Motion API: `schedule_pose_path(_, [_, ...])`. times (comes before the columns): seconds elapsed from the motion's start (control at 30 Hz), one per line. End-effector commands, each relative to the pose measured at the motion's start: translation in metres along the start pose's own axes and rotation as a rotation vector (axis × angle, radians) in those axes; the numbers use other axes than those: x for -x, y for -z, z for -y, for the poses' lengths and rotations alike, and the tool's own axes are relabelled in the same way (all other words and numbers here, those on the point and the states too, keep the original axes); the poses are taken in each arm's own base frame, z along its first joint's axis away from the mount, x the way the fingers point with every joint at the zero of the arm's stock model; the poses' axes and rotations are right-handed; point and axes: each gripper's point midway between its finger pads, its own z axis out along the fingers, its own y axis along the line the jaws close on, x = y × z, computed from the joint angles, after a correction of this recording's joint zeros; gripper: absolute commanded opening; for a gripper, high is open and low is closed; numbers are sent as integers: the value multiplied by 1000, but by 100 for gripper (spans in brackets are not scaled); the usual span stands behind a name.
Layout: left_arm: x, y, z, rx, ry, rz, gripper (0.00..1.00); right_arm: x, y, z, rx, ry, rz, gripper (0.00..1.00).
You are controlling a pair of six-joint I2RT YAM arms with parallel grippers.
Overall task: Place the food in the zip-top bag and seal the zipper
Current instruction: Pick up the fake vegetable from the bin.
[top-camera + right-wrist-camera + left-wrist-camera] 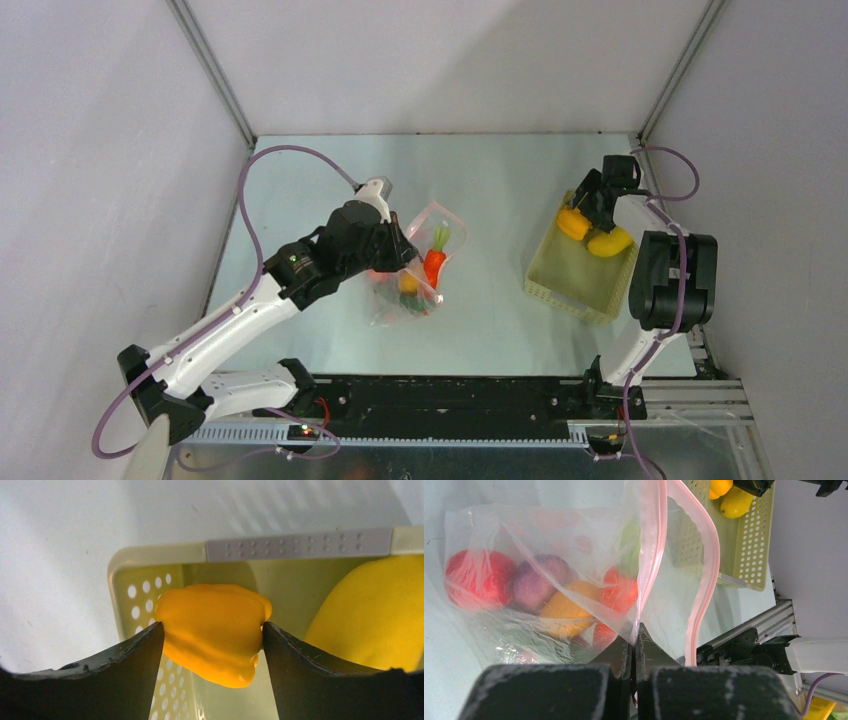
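Observation:
The clear zip-top bag lies mid-table with several toy foods inside, red, purple and orange ones showing in the left wrist view. Its pink zipper stands open in a loop. My left gripper is shut on the bag's mouth edge, also seen from above. My right gripper is shut on an orange-yellow pepper over the pale-yellow basket; from above the pepper sits at the basket's far end. A lemon lies beside it, at the right of the right wrist view.
The perforated basket's rim is just beyond my right fingers. Grey walls close the table on three sides. The black rail runs along the near edge between the arm bases.

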Motion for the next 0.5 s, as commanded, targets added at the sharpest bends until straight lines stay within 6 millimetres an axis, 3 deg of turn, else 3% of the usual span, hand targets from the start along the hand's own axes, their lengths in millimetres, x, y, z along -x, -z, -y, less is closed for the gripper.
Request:
schedule_pose_path(0.0, [13, 4, 9, -41, 18, 45, 0, -7, 24, -10, 14, 5, -36, 78])
schedule_pose_path(0.23, [12, 6, 9, -45, 21, 47, 0, -33, 27, -14, 62, -26, -106, 77])
schedule_pose_path(0.47, [12, 6, 8, -46, 25, 48, 0, -38, 22, -16, 74, -47, -107, 70])
